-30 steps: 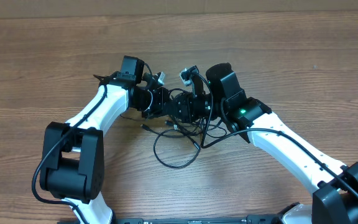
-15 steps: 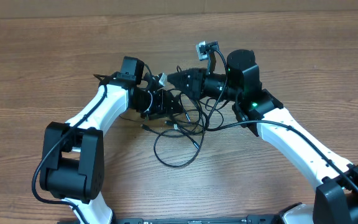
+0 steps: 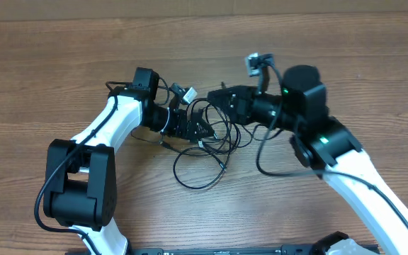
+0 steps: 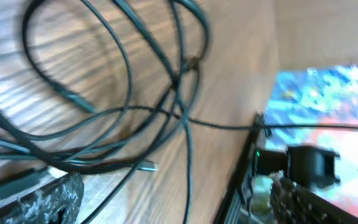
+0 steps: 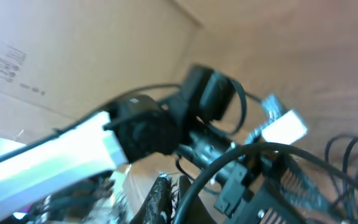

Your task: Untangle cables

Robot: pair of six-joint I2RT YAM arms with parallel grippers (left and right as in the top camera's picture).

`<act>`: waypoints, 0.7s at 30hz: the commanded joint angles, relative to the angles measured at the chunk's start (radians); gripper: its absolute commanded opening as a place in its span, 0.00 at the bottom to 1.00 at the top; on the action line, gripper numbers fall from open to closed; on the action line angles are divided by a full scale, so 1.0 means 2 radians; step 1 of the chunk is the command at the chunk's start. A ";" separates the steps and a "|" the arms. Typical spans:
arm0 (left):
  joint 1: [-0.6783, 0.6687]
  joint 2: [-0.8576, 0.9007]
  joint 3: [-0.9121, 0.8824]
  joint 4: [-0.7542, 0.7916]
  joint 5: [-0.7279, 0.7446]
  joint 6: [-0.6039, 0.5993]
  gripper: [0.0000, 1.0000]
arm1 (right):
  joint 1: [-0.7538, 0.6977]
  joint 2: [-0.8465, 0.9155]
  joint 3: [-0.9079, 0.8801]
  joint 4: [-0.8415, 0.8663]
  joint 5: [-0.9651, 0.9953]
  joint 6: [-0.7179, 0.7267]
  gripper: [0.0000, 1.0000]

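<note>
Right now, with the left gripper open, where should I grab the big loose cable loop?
Grip the loop at its near arc, the side toward the robot's base, with the left gripper coming straight down: there it is one strand flat on the table, clear of the tangle.

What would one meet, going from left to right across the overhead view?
Left arm → left hand → right hand → right arm. The cables lie across both hands, so their place is unclear.

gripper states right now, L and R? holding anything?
Left gripper: open, holding nothing.
Right gripper: closed, apparently holding nothing.
</note>
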 commanded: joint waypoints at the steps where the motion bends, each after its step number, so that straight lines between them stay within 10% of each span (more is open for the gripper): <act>1: 0.002 -0.022 0.009 -0.011 0.050 0.084 0.95 | -0.004 -0.040 0.006 0.004 0.034 -0.014 0.04; 8: -0.009 -0.043 0.009 -0.076 0.129 0.236 0.95 | -0.004 -0.059 0.006 0.112 0.036 0.032 0.04; 21: -0.088 -0.043 0.009 0.055 0.046 0.208 1.00 | -0.004 -0.058 0.006 0.136 0.030 0.095 0.04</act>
